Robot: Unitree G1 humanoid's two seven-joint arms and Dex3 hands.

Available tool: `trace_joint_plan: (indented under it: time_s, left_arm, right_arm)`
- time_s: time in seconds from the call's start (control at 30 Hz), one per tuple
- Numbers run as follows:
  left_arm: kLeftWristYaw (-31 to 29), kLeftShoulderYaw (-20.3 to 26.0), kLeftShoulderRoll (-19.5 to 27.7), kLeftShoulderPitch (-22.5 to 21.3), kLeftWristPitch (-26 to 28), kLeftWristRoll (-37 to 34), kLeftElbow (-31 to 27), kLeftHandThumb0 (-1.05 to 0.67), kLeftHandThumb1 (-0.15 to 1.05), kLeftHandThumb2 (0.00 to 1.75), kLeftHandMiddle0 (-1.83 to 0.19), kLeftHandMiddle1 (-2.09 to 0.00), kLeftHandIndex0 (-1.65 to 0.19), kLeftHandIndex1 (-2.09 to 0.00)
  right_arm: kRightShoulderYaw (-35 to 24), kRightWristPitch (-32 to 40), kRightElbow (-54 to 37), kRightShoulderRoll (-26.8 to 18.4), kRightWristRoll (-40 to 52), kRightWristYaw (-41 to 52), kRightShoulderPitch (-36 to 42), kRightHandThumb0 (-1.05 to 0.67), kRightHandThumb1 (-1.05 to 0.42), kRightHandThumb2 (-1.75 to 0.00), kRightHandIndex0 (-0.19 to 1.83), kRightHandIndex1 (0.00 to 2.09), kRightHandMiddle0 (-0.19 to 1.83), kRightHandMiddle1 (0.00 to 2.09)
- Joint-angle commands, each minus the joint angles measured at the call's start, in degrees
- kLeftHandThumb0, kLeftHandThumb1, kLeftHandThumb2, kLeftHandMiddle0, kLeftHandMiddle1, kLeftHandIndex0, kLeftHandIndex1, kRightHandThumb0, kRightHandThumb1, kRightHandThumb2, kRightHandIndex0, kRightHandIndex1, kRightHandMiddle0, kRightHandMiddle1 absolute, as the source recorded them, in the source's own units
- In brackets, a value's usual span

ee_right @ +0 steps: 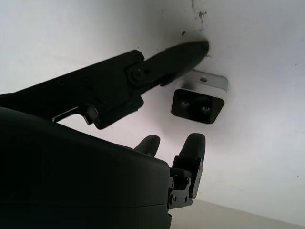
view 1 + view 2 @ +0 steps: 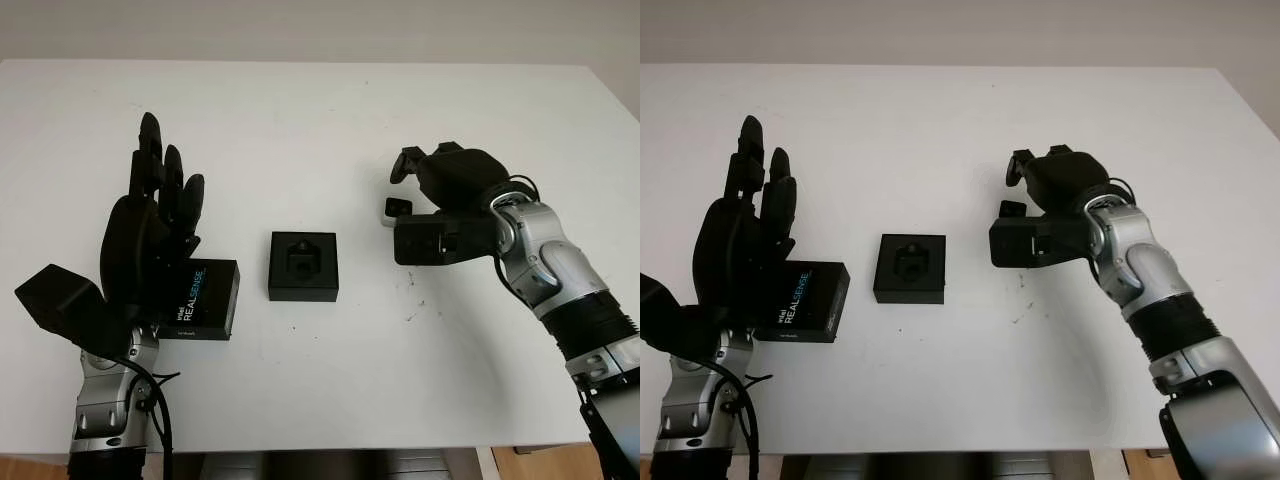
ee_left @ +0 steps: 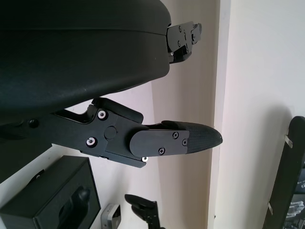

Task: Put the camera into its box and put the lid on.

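Camera (image 1: 198, 97): small silver-and-black unit lying on the white table (image 2: 300, 110), under the right hand (image 2: 440, 190). In the head views it shows as a small bit with a silver edge poking out at the hand's 9 o'clock side (image 2: 397, 208). Right wrist view shows the lens face toward that hand, one finger (image 1: 176, 57) reaching over the camera's edge, two more fingertips (image 1: 193, 145) on the near side. Fingers bracket it but I see no contact, so not gripping: hand is open, holding nothing, hovering right over the camera.

Key relation: the camera sits between the right hand's fingers, long axis running roughly 9-to-3 on the table as far as I can judge, so the fingers would close across its short side. The right hand is by far the nearer one.

Box (image 2: 303, 265): black, open, foam insert with a cutout visible, at table centre. It lies at about 8 o'clock from the camera, near but clearly apart, bare table between.

Lid (image 2: 205, 298): black piece with REALSENSE print, at 9 o'clock of the box, just beside it, partly under the left hand (image 2: 150, 225). The left hand is open, holding nothing, raised above the lid; can't tell if it touches.

Judgement: grasp step not done yet. The next move is to close the right hand on the camera, then carry it toward 8 o'clock into the cutout. Risk: the camera is small against these fingers and could skid on the table.
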Motion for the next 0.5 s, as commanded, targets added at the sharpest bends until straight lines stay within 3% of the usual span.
trace_joint_plan:
  time_s: [0.0, 0.07, 0.13, 0.2, 0.23, 0.3, 0.33, 0.4, 0.47]
  left_arm:
    - [-0.16, 0.07, 0.11, 0.35, -0.83, 0.36, 0.35, -0.64, 1.05, 0.38, 0.19, -0.04, 0.19, -0.01]
    - [-0.32, 0.11, 0.15, 0.43, -0.71, 0.04, 0.21, -0.63, 1.05, 0.38, 0.19, -0.04, 0.19, -0.01]
    - [-0.40, 0.33, 0.12, 0.21, -0.83, -0.24, 0.53, -0.63, 1.05, 0.38, 0.19, -0.04, 0.19, -0.01]
    - [0.23, 0.30, -0.07, 0.28, -0.58, 0.25, 0.34, -0.63, 1.05, 0.38, 0.19, -0.04, 0.19, -0.01]
    - [0.52, 0.24, -0.12, 0.35, -0.54, 0.51, 0.26, -0.63, 1.05, 0.37, 0.19, -0.05, 0.19, -0.01]
    - [0.45, 0.19, -0.10, 0.39, -0.79, 0.46, 0.45, -0.63, 1.05, 0.37, 0.18, -0.05, 0.19, -0.01]
    - [0.29, 0.22, -0.10, 0.35, -0.95, 0.30, 0.63, -0.62, 1.05, 0.37, 0.19, -0.05, 0.19, -0.01]
    - [0.14, 0.25, -0.11, 0.37, -0.92, 0.03, 0.54, -0.62, 1.05, 0.37, 0.19, -0.04, 0.19, 0.00]
    - [0.10, 0.30, -0.10, 0.36, -0.79, -0.11, 0.46, -0.61, 1.05, 0.37, 0.19, -0.04, 0.19, 0.00]
  right_arm:
    - [-0.25, -0.39, 1.04, 0.45, 1.12, -0.55, 0.30, -0.64, -0.90, -0.05, 0.04, 0.87, 0.06, 0.83]
    - [-0.54, -0.77, 1.81, 0.73, 2.18, -0.78, 0.33, -0.63, -0.90, -0.05, 0.00, 0.93, 0.05, 0.84]
    - [-0.35, -1.04, 2.59, 0.83, 2.60, -1.36, 0.26, -0.64, -0.91, -0.05, -0.11, 1.17, 0.00, 0.98]
    - [-0.06, -1.40, 3.62, 0.92, 2.70, -2.20, 0.08, -0.65, -0.91, -0.05, -0.14, 1.25, -0.02, 1.06]
    - [0.07, -1.63, 4.07, 0.92, 2.73, -2.50, -0.02, -0.66, -0.91, -0.05, -0.17, 1.34, -0.08, 1.24]
    - [0.36, -2.27, 4.77, 0.79, 2.53, -3.27, -0.15, -0.67, -0.92, -0.06, -0.19, 1.39, -0.13, 1.37]
    - [0.49, -2.55, 4.97, 0.71, 2.39, -3.66, -0.18, -0.67, -0.93, -0.06, -0.19, 1.46, -0.16, 1.52]
    - [0.37, -3.62, 5.67, 0.69, 2.37, -5.72, 0.01, -0.66, -0.93, -0.06, -0.19, 1.51, -0.17, 1.64]
    - [0.22, -4.50, 6.33, 0.74, 2.49, -7.67, 0.16, -0.62, -0.94, -0.05, -0.19, 1.71, -0.11, 1.73]
